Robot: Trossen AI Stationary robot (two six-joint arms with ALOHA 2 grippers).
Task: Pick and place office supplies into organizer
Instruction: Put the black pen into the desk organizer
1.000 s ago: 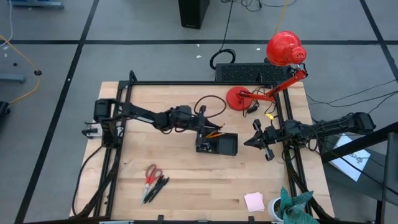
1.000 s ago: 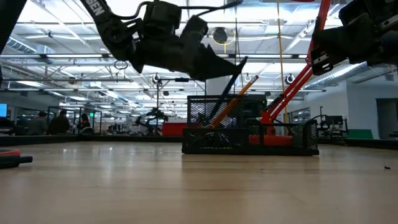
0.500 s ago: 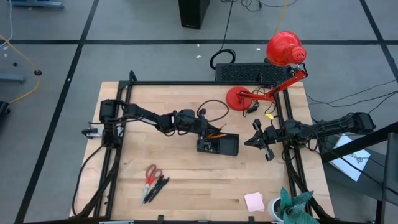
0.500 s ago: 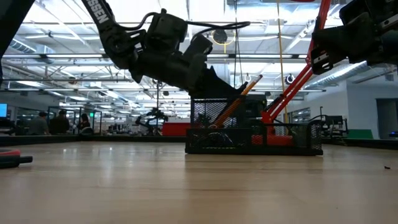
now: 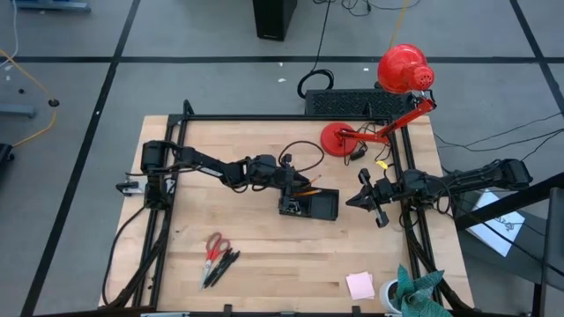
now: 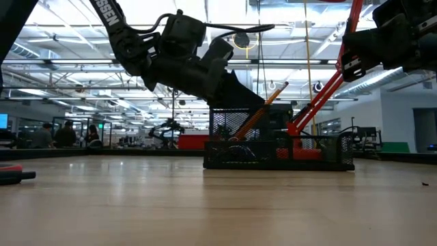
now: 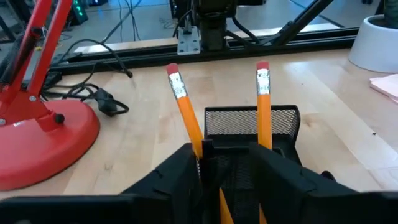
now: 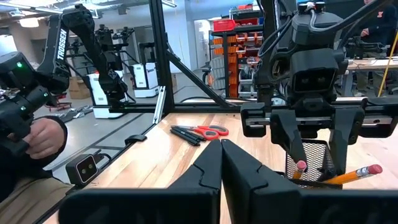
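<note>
The organizer (image 5: 322, 207), a black mesh tray with a taller cup at its left end, stands mid-table. Two orange pencils (image 7: 186, 118) (image 7: 263, 106) stand slanting in the cup, erasers up, lower ends inside the mesh. My left gripper (image 7: 224, 155) is open at the cup's top, reaching in from the table's left, one finger beside each pencil. My right gripper (image 5: 364, 198) waits shut at the table's right side. Red-handled scissors (image 5: 214, 247) and black pens (image 5: 220, 264) lie flat near the front left. A pink sticky-note pad (image 5: 359, 284) lies at the front right. My left gripper's fingers come nearly level from the table's left. One pencil's shaft (image 7: 194, 144) runs right along the inner edge of one finger (image 7: 180, 171). I cannot tell whether it touches. The pencil rests in the mesh cup.
A red desk lamp's round base (image 5: 339, 139) with its cord stands just behind the organizer, and its arm rises to the right. A small yellow piece (image 5: 382, 164) lies by the right rail. A green plant in a white pot sits at the front right corner.
My left gripper has sunk, so its fingertips are now at the mesh cup's top. The stick that stood up from its fingertips a second ago no longer shows apart from the pencils leaning in the cup.
</note>
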